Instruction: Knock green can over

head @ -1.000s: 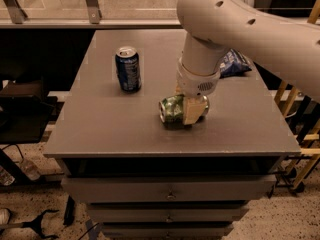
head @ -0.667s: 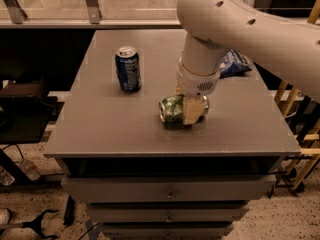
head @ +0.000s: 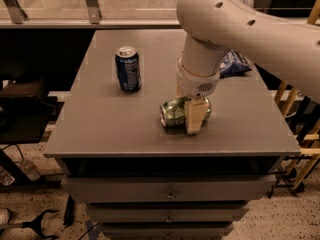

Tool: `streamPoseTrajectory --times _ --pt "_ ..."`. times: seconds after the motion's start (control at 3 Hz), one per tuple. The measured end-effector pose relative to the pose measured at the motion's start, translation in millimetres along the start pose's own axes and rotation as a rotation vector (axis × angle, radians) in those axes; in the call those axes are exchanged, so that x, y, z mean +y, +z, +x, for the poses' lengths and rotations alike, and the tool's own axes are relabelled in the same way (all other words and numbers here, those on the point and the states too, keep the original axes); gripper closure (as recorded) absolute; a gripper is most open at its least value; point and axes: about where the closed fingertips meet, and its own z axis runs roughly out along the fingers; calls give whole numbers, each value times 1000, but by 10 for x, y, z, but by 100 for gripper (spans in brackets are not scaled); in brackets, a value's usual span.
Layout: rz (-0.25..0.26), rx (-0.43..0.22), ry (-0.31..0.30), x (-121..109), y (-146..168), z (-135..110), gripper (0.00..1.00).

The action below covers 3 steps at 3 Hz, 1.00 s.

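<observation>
The green can (head: 173, 113) lies on its side near the front middle of the grey tabletop (head: 110, 129), its silver top facing left. My gripper (head: 193, 120) comes straight down from the big white arm (head: 220, 19) and sits over the right half of the can, its fingers open around it. The dark blue can (head: 128, 68) stands upright to the back left, well apart from the gripper.
A blue-and-white snack bag (head: 233, 63) lies at the back right, partly behind the arm. The table is a drawer cabinet (head: 170, 189) with edges close on all sides. A wooden frame (head: 300, 129) stands to the right, and cables and dark furniture lie on the floor at left.
</observation>
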Motion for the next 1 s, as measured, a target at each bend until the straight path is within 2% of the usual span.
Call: streamPoseTrajectory --times 0.33,0.67,1.0 --pt "1 0 -1 0 2 -4 0" --pt "1 0 -1 0 2 -4 0" --pt "24 -6 21 24 -30 41 0"
